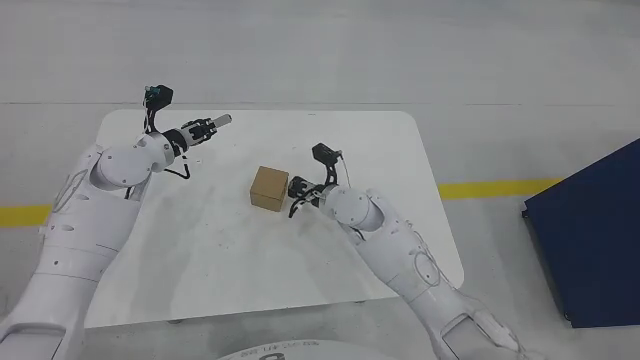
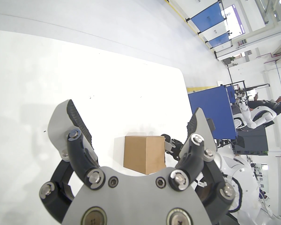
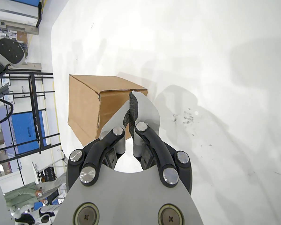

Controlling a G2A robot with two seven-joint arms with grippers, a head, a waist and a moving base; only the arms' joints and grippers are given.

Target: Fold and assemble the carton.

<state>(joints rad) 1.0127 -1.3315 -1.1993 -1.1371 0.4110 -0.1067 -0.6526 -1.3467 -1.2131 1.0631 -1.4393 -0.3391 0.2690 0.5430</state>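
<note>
The carton [image 1: 269, 188] is a small brown cardboard box standing on the white table [image 1: 380, 160], near the table's middle. All the faces in view are shut flat, with no flap standing up. Its inside is hidden, so I cannot tell whether it holds anything.

The right gripper [image 1: 297, 195] sits just beside the carton, on the side facing the right arm. In the right wrist view its fingers [image 3: 142, 108] are clenched together, pads meeting, with nothing pinched between them. The joined tips of this gripper [image 3: 131, 97] lie against the upper edge of the carton [image 3: 89, 101], at the face nearest them. I cannot tell whether they touch the cardboard or stop just short. The bulk of the box stands beyond the tips and off to one side of them. A worn corner seam runs down the box, near the fingers.

The left gripper [image 1: 222, 120] is well apart from the carton, over the far left part of the table. Its fingers [image 2: 78, 118] are released and spread wide, holding nothing, and bare table [image 2: 61, 71] lies between them. From the left gripper [image 2: 133, 111], the carton [image 2: 144, 154] shows in the gap between the fingers, far beyond their tips. The right gripper [image 2: 168, 142] is at the box's right side.
</note>
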